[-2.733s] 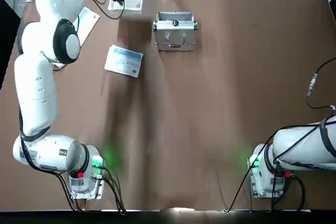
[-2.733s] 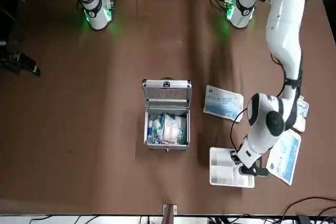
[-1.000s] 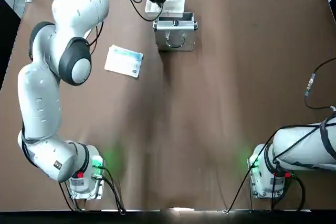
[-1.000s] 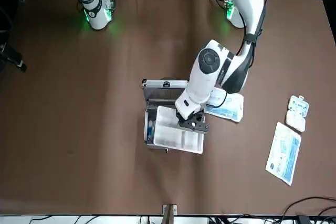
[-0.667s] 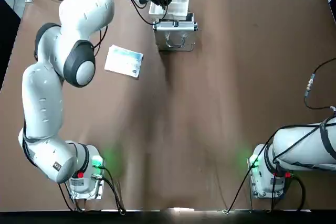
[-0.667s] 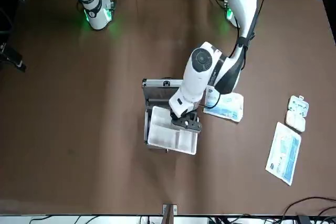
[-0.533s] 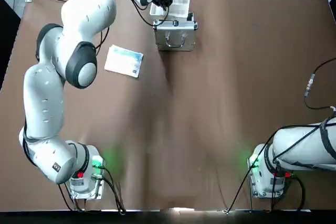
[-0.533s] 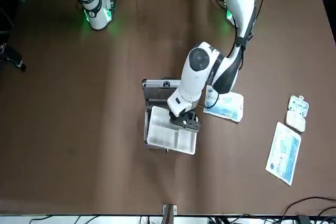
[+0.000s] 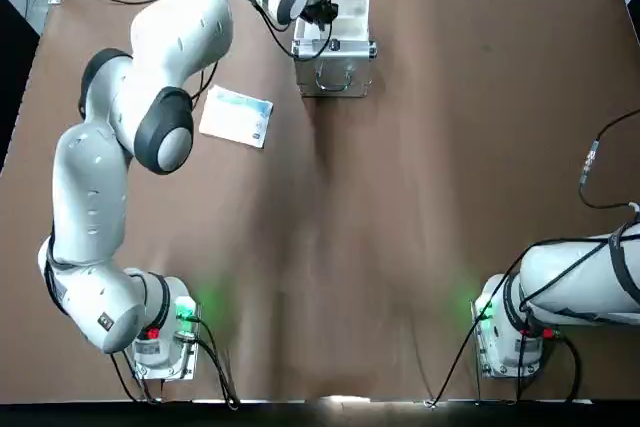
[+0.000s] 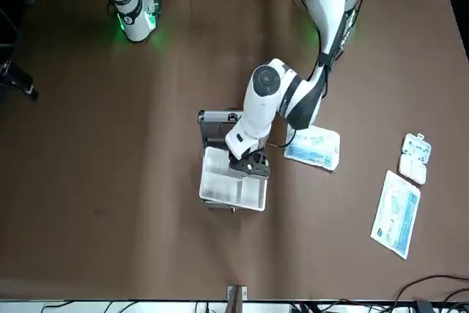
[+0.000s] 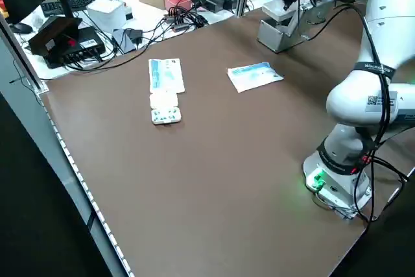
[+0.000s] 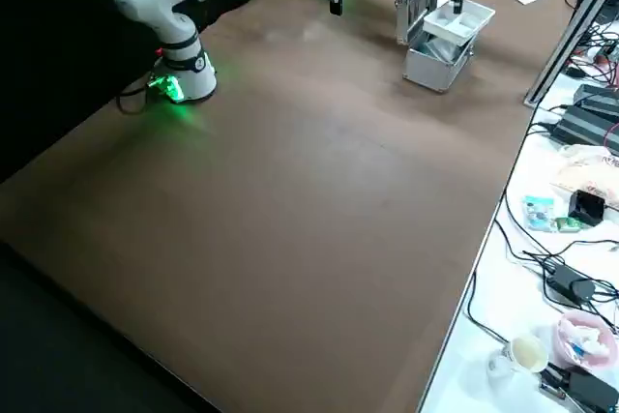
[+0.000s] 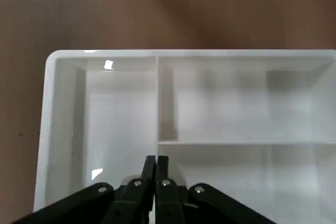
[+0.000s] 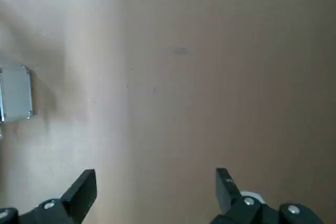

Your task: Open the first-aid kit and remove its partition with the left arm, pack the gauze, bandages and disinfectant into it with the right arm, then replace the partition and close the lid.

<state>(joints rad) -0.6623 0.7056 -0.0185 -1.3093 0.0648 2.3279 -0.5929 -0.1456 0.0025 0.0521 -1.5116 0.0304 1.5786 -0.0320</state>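
The silver first-aid kit (image 9: 334, 65) stands open near the table's far edge, its lid (image 10: 231, 119) upright. My left gripper (image 10: 249, 166) is shut on the inner divider of the partition (image 10: 231, 188), a pale divided tray. It holds the tray over the kit's open body, slightly askew. The left wrist view shows the fingers (image 13: 156, 167) pinched together on the partition (image 13: 236, 103). The gauze, bandages and disinfectant are hidden beneath the tray. My right gripper (image 14: 155, 182) is open and far from the kit (image 14: 16, 100), with bare table under it.
A flat blue-white packet (image 10: 313, 146) lies just beside the kit on the robot's left. Farther left lie a long white-blue pouch (image 10: 396, 214) and a small white blister pack (image 10: 415, 157). Cables and boxes crowd the bench (image 11: 130, 11) behind the table.
My left gripper has carried the partition from the table at the far left across to the kit. It now holds it over the open body, hiding the contents. The right arm has moved a little.
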